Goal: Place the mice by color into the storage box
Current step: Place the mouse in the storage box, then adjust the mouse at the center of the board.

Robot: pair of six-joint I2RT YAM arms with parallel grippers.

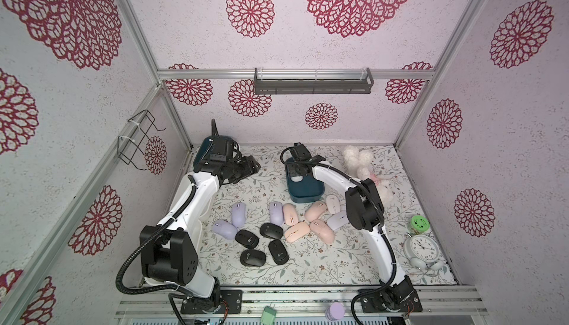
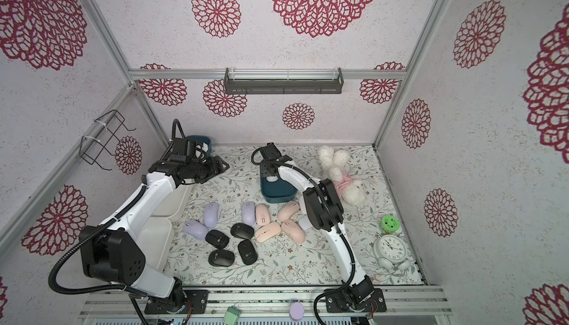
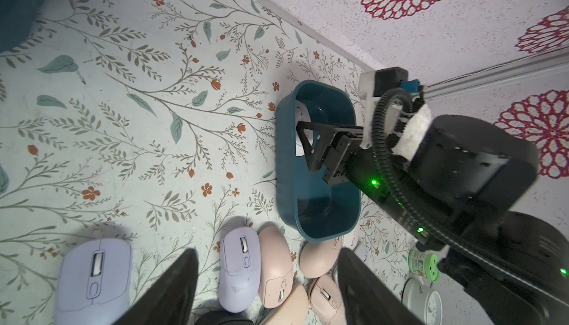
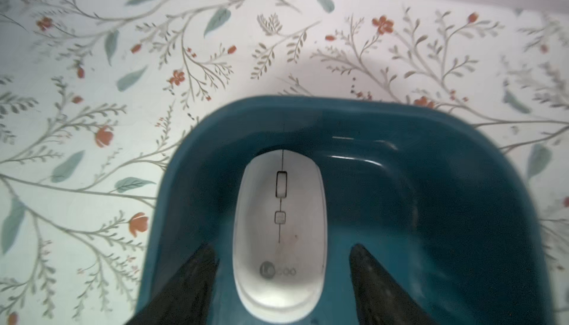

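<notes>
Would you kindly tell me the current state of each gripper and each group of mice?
White oval mouse: lying in the teal plastic storage box.
Right gripper: open, jaws either side of that mouse.
Left gripper: open, empty.
Four black oval mice: on the floral tabletop.
Four peach-pink mice: on the tabletop.
Three lilac mice: on the tabletop.

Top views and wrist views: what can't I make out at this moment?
Inside of the back teal box: hidden by the wrist of the left arm in both top views.
Contents of the white bins: mostly under the left arm.
The pale mice: partly covered by the elbow of the right arm in both top views.
Logo on the white mouse in the front teal box: blurred in the right wrist view; in both top views the right gripper covers most of that mouse.
</notes>
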